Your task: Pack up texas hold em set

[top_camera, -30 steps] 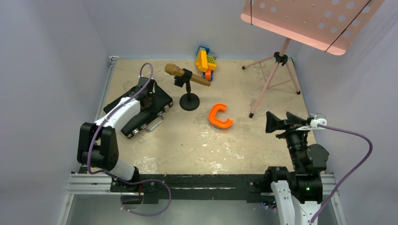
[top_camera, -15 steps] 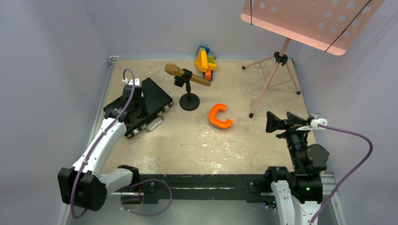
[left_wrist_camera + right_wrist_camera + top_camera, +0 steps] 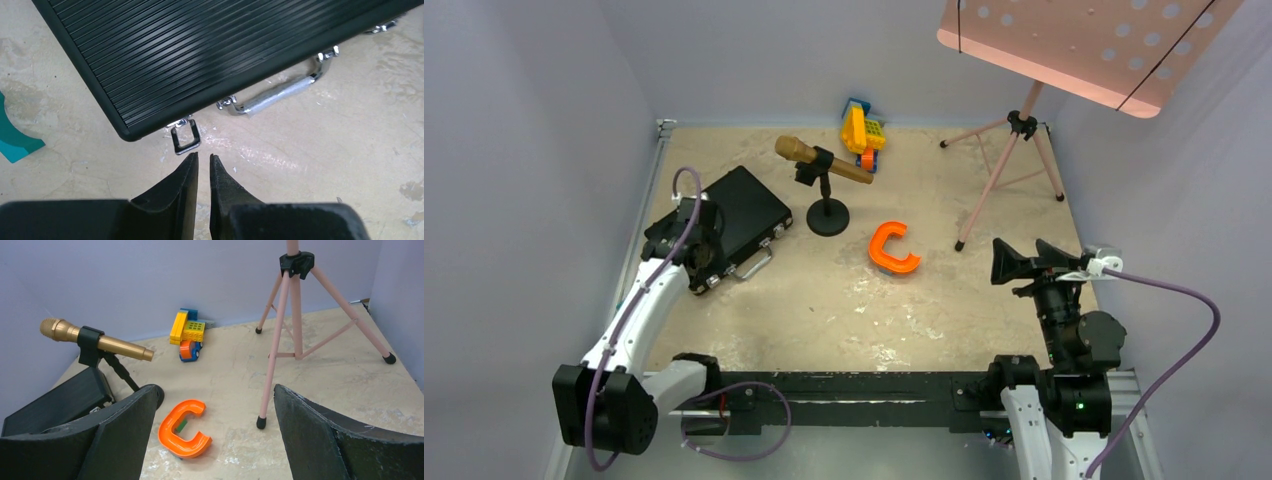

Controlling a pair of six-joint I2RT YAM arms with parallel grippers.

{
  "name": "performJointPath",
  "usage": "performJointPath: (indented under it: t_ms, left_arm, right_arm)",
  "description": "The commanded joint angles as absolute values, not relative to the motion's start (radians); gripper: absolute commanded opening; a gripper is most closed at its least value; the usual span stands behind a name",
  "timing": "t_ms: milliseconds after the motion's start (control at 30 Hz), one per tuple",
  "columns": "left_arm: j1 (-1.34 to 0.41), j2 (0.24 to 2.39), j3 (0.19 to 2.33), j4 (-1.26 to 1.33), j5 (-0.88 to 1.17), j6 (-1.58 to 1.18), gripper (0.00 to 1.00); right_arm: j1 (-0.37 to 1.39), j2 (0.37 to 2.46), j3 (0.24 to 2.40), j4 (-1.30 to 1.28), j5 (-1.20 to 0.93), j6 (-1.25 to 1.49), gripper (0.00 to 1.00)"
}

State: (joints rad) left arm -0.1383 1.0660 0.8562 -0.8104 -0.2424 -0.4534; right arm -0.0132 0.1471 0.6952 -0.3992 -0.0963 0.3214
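Note:
The black ribbed case of the texas hold em set lies flat and closed at the left of the table. It also shows in the left wrist view and the right wrist view. Its silver handle faces the near side, and one latch hangs loose off its front corner. My left gripper is empty, jaws almost touching, just short of that latch; from above it hovers over the case's near left corner. My right gripper is open and empty at the right. Chips, cards, dice and buttons are hidden.
A gold microphone on a black stand is next to the case. An orange C-shaped piece lies mid-table. A yellow toy is at the back. A pink tripod stands at the right. A teal piece lies left of the case.
The case lid, flat and closed half a second ago, still lies flat and closed. My left arm has swung off the case toward its near left corner. The right arm has not moved.

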Motion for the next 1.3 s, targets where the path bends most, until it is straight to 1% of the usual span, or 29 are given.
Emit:
performJointPath:
  t_ms: [0,433,767,833,900,1000,1133,1267]
  left_arm:
    - [-0.063,1.108,0.864,-0.803,-0.191,-0.452,0.18]
    - [-0.052,1.185,0.832,-0.813,-0.134,-0.49,0.15]
    - [-0.052,1.247,0.818,-0.819,-0.108,-0.507,0.11]
    - [-0.052,1.256,0.821,-0.824,-0.111,-0.511,0.09]
    - [-0.053,1.234,0.823,-0.815,-0.1,-0.509,0.07]
    - [-0.056,1.145,0.812,-0.776,-0.078,-0.486,0.07]
    - [-0.057,1.059,0.813,-0.758,-0.168,-0.461,0.09]
    - [-0.037,1.111,0.849,-0.769,-0.236,-0.454,0.11]
  right_arm:
    - [0.018,0.138,0.692,-0.374,-0.084,0.33,0.91]
    - [0.022,0.131,0.692,-0.374,-0.077,0.332,0.91]
    - [0.026,0.127,0.693,-0.376,-0.073,0.333,0.91]
    - [0.026,0.127,0.692,-0.376,-0.073,0.332,0.91]
    - [0.026,0.126,0.692,-0.374,-0.074,0.332,0.91]
    - [0.027,0.127,0.692,-0.373,-0.074,0.333,0.91]
    - [0.029,0.128,0.691,-0.374,-0.074,0.332,0.91]
    - [0.028,0.13,0.692,-0.373,-0.077,0.333,0.91]
